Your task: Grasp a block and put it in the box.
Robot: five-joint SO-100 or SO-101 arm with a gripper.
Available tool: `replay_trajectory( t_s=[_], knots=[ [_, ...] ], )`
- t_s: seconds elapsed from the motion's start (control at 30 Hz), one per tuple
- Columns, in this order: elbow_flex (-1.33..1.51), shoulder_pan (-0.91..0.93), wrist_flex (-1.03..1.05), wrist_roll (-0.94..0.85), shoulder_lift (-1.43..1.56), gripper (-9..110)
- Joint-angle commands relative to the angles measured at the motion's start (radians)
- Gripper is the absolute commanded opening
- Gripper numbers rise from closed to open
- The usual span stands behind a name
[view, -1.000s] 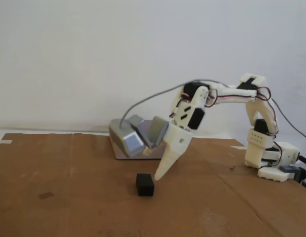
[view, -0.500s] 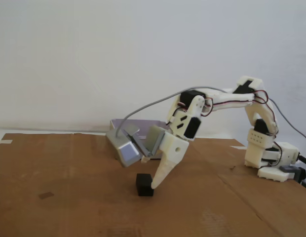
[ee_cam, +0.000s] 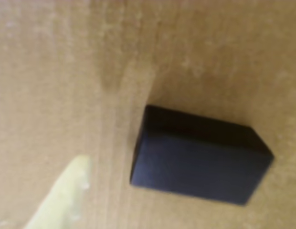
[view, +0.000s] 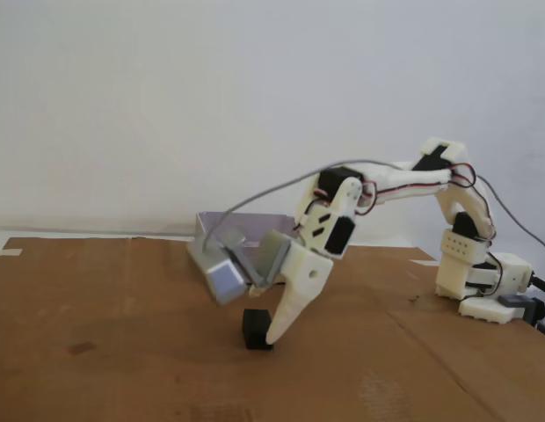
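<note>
Here, approach step of the grasp. Gripper point(view: 265, 338) lowered over the block point(view: 255, 331); one pale finger point(view: 286, 315) crossing in front of the block's right side in the fixed view, fingertip point(ee_cam: 62, 193) apart from the block point(ee_cam: 198, 160) in the wrist view. Jaw opening: cannot tell how wide, second finger hidden; nothing evidently held. Block resting on cardboard point(view: 123, 352), in front of the box point(view: 246, 220). Box interior mostly hidden behind its wall and the camera module point(view: 221, 272); probably empty. Next, by judgement: straddling the block, closing, lifting, carrying back to the box.
</note>
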Motion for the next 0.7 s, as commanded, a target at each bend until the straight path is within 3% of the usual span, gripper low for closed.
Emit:
replay_trajectory(
  t_s=[0.0, 0.67],
  knots=[
    [-0.133, 0.002, -0.031, 0.008, 0.031, 53],
    [-0.149, 0.044, -0.031, -0.002, -0.005, 53]
  ],
)
